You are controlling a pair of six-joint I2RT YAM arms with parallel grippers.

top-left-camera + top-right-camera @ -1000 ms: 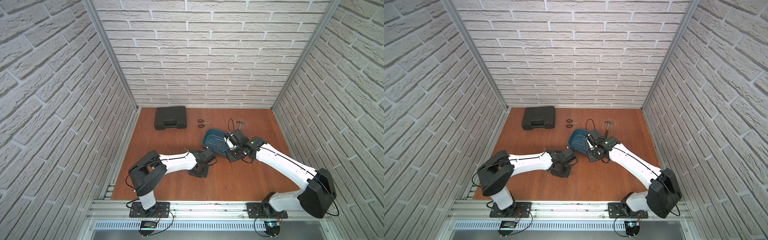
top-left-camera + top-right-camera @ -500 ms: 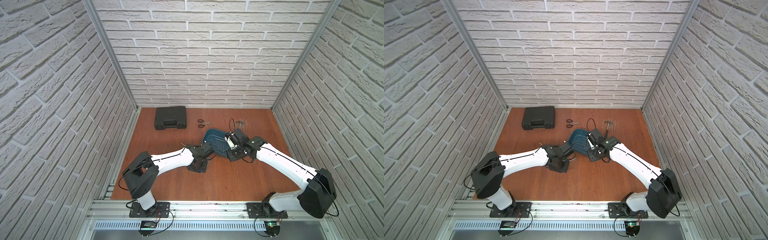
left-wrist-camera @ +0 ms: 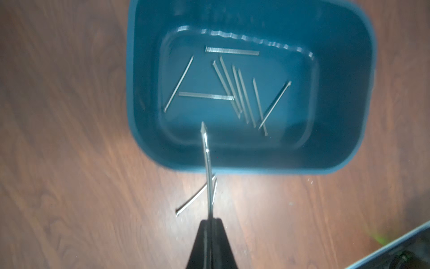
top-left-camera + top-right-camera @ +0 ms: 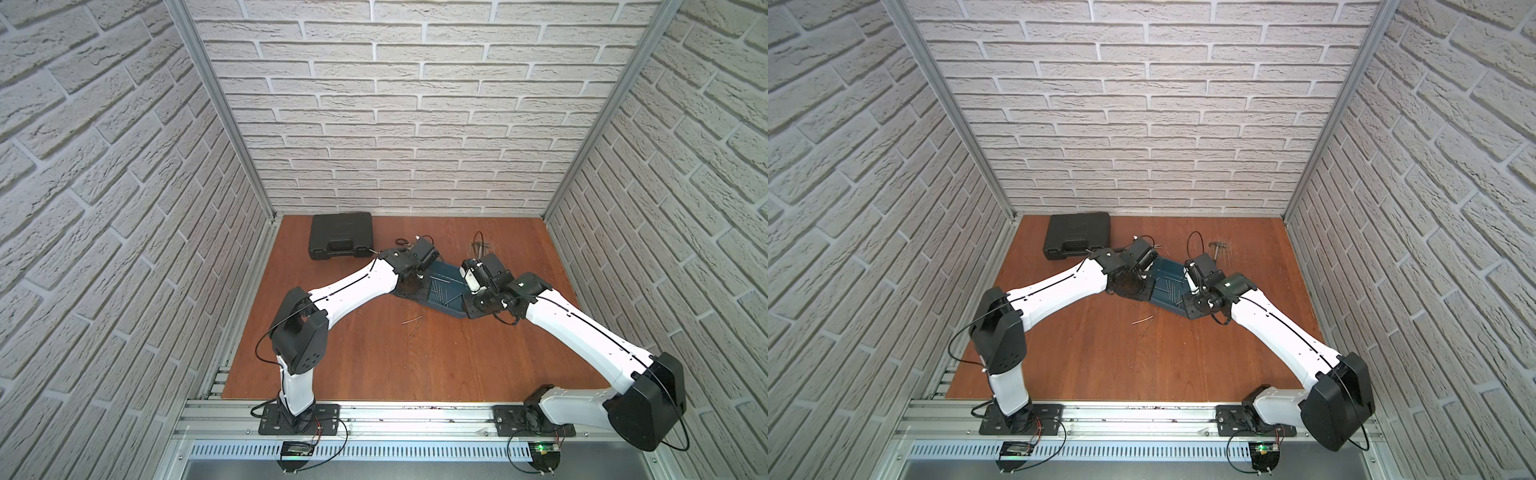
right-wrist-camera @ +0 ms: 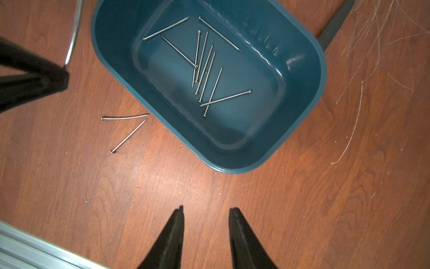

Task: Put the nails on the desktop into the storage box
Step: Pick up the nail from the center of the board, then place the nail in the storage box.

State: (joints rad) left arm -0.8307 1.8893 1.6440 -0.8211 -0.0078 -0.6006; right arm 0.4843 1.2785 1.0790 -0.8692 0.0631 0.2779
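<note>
Left gripper (image 3: 210,220): fingers pinched tight on the held nail (image 3: 207,158), whose tip reaches over the storage box (image 3: 363,93) rim. About ten nails (image 3: 235,90) lie on the box floor. Two loose nails (image 5: 125,117) lie on the desktop (image 5: 162,198), just beside the box.

Right gripper (image 5: 206,209): fingers narrowly apart, empty, near the box.

You're mostly done; by my count three nails remain, including the held one.

Only the wrist views show the pinch; in the top views the left arm (image 4: 353,286) hides it. The right wrist view shows the loose nails apart.
</note>
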